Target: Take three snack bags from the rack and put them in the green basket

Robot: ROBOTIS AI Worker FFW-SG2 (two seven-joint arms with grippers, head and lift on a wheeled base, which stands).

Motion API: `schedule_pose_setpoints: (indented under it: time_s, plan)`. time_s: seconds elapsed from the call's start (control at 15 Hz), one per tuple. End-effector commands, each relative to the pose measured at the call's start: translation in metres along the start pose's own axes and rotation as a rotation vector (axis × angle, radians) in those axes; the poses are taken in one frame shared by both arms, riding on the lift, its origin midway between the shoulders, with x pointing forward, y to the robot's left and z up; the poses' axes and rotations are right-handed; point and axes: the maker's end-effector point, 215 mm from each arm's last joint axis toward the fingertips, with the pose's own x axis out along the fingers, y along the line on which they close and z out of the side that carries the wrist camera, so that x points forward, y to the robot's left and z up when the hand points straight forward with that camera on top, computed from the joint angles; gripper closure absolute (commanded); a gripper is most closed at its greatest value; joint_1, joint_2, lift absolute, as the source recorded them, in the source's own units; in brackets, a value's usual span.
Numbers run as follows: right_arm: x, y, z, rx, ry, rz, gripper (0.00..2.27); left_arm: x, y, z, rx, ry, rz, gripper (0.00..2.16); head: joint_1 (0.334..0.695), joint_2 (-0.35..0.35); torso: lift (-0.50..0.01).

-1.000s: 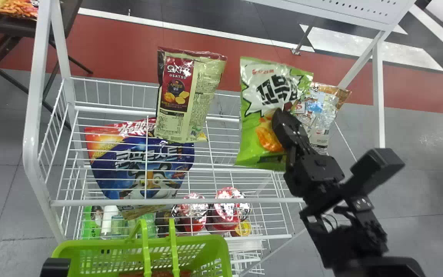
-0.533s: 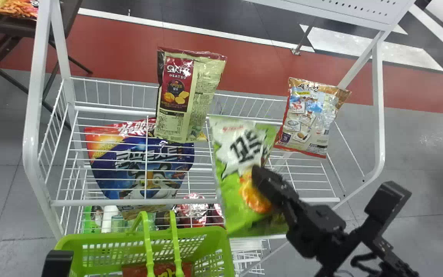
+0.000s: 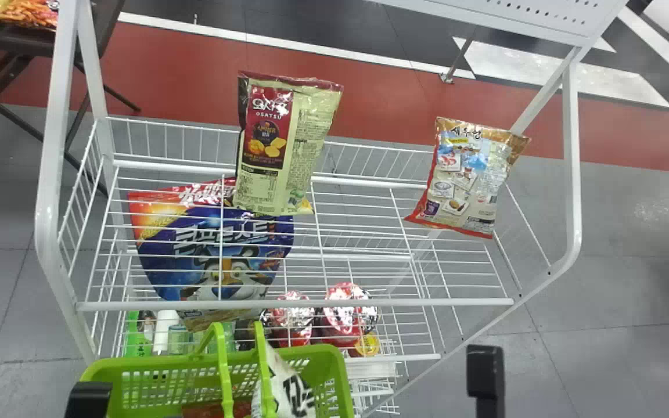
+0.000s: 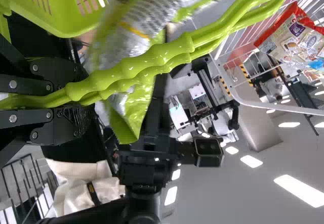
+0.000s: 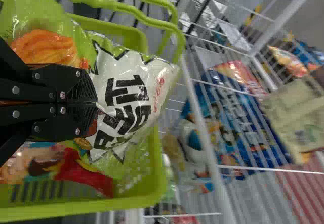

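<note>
At the head view's bottom edge, parts of my left gripper (image 3: 87,400) and right gripper (image 3: 485,371) show on either side of the green basket (image 3: 154,363). The left gripper (image 4: 63,95) is clamped on the basket's handles (image 4: 136,67). My right gripper (image 5: 96,102) pinches the green-and-white snack bag (image 5: 129,95), which hangs at the basket's opening, partly inside. Below it in the basket lies a red snack bag (image 5: 76,173). On the rack (image 3: 294,302) stand a cream-and-maroon bag (image 3: 276,145), an orange-red bag (image 3: 465,180) and a blue bag (image 3: 224,249).
Red-lidded cups (image 3: 343,316) and small bottles (image 3: 166,331) stand on the lower rack level, behind the basket. White rack posts (image 3: 50,174) rise at both sides. A dark table (image 3: 15,42) with snack bags is at the far left.
The right arm has come down and toward the basket, bringing the green-and-white bag from above the rack to the basket's opening. The rack's other bags have stayed put.
</note>
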Motion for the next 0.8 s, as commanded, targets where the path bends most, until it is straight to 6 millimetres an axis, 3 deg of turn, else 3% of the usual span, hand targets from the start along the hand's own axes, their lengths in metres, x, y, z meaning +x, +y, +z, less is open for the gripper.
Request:
schedule_pose_setpoints:
  time_s: [0.0,0.33,0.47,0.6,0.67,0.73]
  plan:
    - [0.019,-0.004,-0.014,-0.019,0.029,0.0,2.1,0.001,-0.003,-0.002,0.001,0.002,0.0,1.41,0.695,-0.35,-0.007]
    - [0.06,-0.03,0.006,-0.169,-0.052,-0.088,2.1,0.004,-0.007,-0.007,0.008,0.013,0.001,1.41,0.695,-0.35,-0.007]
    - [0.072,-0.034,-0.023,-0.158,0.067,-0.094,1.99,0.007,-0.009,-0.008,0.011,0.017,-0.005,1.41,0.695,-0.35,-0.007]
    - [0.076,-0.025,-0.045,-0.191,0.148,-0.027,1.68,0.007,-0.008,-0.009,0.01,0.018,-0.001,1.41,0.695,-0.35,-0.007]
    - [0.077,-0.016,-0.044,-0.195,0.14,0.017,1.37,0.007,-0.008,-0.009,0.01,0.019,-0.001,1.41,0.695,-0.35,-0.007]
    - [0.075,-0.014,-0.037,-0.209,0.106,0.03,0.91,0.008,-0.008,-0.009,0.012,0.02,0.001,1.41,0.695,-0.35,-0.007]
